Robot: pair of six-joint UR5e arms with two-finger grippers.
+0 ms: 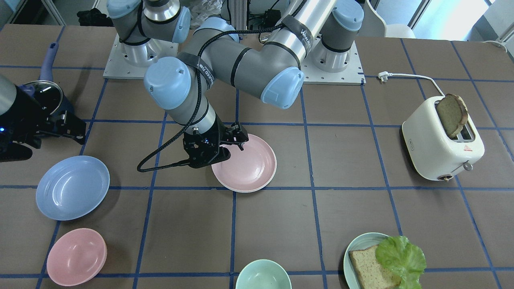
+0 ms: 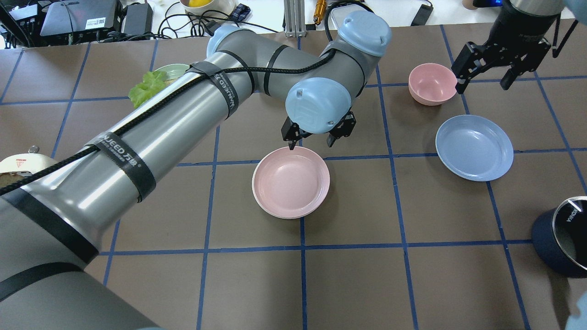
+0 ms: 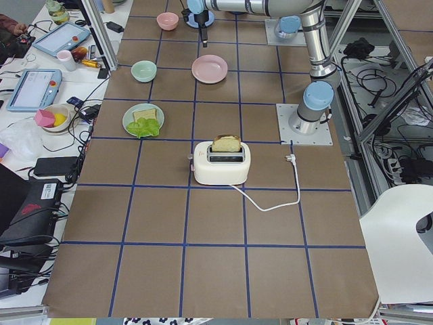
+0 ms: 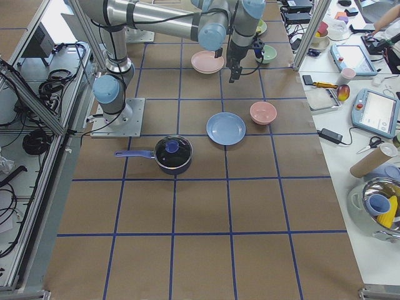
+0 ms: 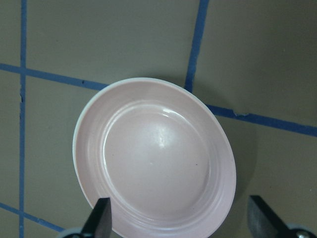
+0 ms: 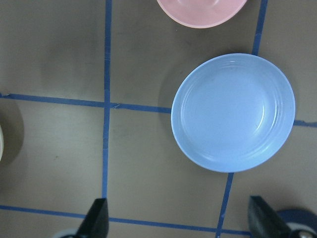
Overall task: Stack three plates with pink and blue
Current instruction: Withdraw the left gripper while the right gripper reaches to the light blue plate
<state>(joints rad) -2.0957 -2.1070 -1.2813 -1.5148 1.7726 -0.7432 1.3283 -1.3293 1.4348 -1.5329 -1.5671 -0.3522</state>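
The pale pink plate (image 1: 244,162) lies at mid-table, with a cream-white rim showing under its edge, so it rests on the cream-white plate. It also shows in the overhead view (image 2: 291,182) and the left wrist view (image 5: 153,158). My left gripper (image 2: 311,143) hovers open and empty over the plate's far rim, as the left wrist view (image 5: 181,223) also shows. The light blue plate (image 2: 474,147) lies alone to the right and shows in the right wrist view (image 6: 233,112). My right gripper (image 2: 481,85) is open and empty, high above the table beyond the blue plate.
A pink bowl (image 2: 432,84) sits just beyond the blue plate. A dark lidded pot (image 2: 562,238) stands at the near right. A teal bowl (image 1: 263,275), a teal plate (image 1: 348,251) with bread and lettuce, and a toaster (image 1: 441,146) stand on the left side.
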